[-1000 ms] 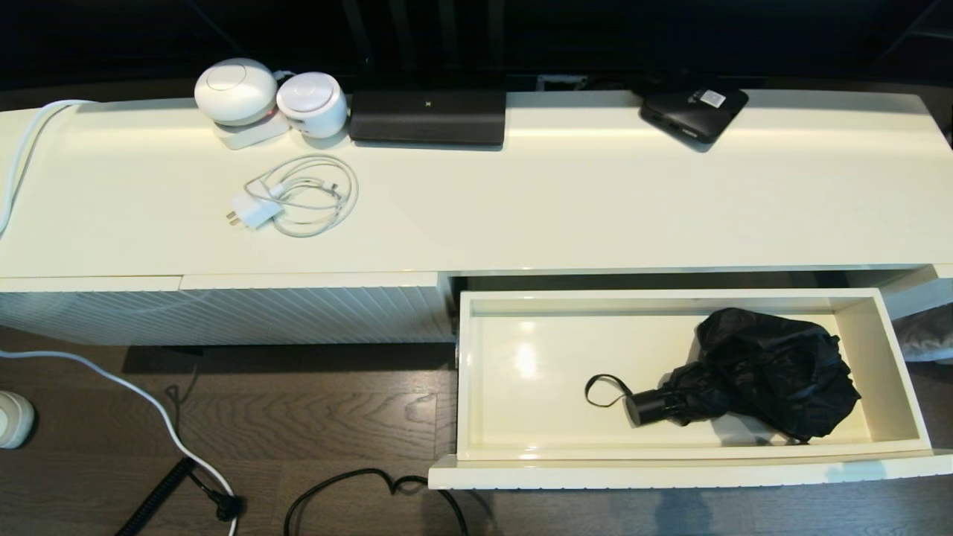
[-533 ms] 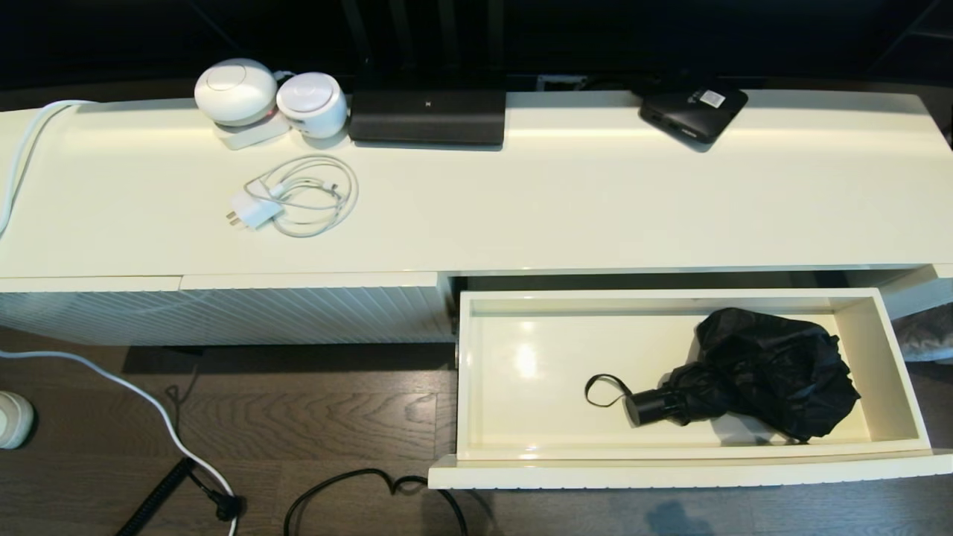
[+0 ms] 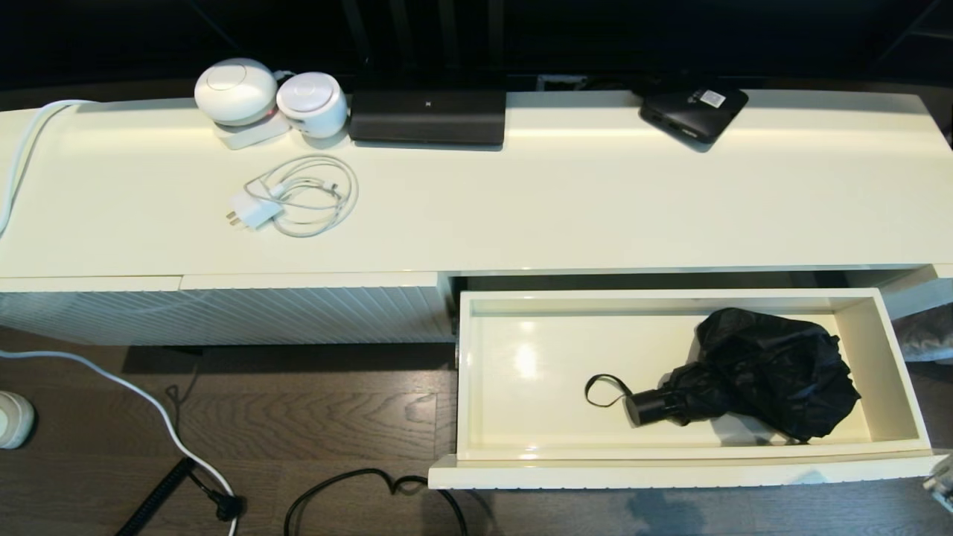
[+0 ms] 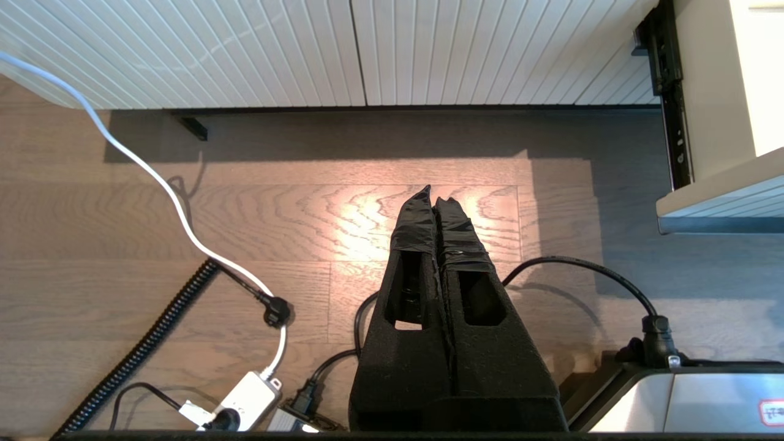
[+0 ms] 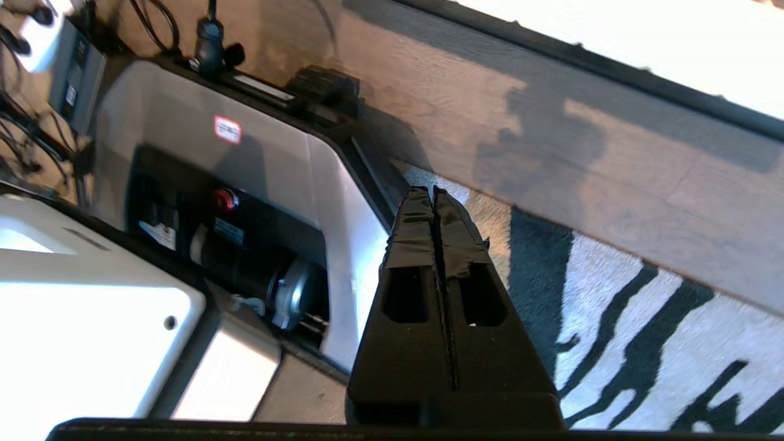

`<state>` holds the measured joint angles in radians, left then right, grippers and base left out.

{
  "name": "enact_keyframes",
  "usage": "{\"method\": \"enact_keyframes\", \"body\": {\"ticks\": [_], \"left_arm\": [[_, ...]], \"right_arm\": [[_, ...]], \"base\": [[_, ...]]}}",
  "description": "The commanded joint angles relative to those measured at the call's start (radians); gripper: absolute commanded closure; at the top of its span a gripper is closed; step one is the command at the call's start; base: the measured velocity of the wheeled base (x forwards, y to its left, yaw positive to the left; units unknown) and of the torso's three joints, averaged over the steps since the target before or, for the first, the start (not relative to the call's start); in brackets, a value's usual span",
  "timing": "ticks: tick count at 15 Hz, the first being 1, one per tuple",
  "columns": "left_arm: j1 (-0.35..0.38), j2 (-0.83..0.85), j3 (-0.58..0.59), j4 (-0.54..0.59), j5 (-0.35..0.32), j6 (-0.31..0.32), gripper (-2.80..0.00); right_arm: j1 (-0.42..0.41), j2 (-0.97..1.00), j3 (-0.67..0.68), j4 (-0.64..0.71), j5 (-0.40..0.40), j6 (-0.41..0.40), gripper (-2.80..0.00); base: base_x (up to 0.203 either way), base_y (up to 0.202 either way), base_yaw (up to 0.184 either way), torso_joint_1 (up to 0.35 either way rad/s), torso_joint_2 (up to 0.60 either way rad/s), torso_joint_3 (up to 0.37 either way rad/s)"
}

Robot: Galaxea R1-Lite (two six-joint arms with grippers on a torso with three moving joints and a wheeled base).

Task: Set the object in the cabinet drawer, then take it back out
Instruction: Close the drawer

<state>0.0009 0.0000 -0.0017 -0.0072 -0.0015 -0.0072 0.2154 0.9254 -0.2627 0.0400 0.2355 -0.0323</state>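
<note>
My right gripper (image 5: 433, 191) has edged into the lower right corner; one baggy black umbrella (image 3: 752, 376) lies in one glossy cream drawer (image 3: 681, 452); both my grippers, left gripper (image 4: 433, 195) included, closed empty.

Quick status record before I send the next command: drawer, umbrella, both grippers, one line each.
drawer: pulled open, on the cabinet's right side
umbrella: lying in the drawer's right half, handle toward the robot's left, wrist loop on the drawer floor
left gripper: shut, empty, low over the wood floor in front of the cabinet
right gripper: shut, empty, low over the rug's edge beside the robot's base
contact: neither gripper touches drawer or umbrella
</note>
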Motion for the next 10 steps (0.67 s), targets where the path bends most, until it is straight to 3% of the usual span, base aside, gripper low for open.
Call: {"method": "enact_keyframes", "body": {"ticks": [1, 3, 6, 10], "left_arm": [[0.0, 0.0, 0.0, 0.0, 0.0, 0.0, 0.0], [0.0, 0.0, 0.0, 0.0, 0.0, 0.0, 0.0], [-0.001, 0.0, 0.0, 0.0, 0.0, 0.0, 0.0], [-0.001, 0.0, 0.0, 0.0, 0.0, 0.0, 0.0]], "right_arm": [[0.008, 0.093, 0.027, -0.044, 0.002, -0.012, 0.0], [0.008, 0.14, 0.022, -0.072, 0.002, -0.019, 0.0], [0.01, 0.229, 0.028, -0.249, 0.002, -0.024, 0.0], [0.013, 0.318, 0.021, -0.36, -0.004, -0.077, 0.0]], "base": [[0.0, 0.0, 0.0, 0.0, 0.0, 0.0], [0.0, 0.0, 0.0, 0.0, 0.0, 0.0], [0.0, 0.0, 0.0, 0.0, 0.0, 0.0], [0.0, 0.0, 0.0, 0.0, 0.0, 0.0]]}}
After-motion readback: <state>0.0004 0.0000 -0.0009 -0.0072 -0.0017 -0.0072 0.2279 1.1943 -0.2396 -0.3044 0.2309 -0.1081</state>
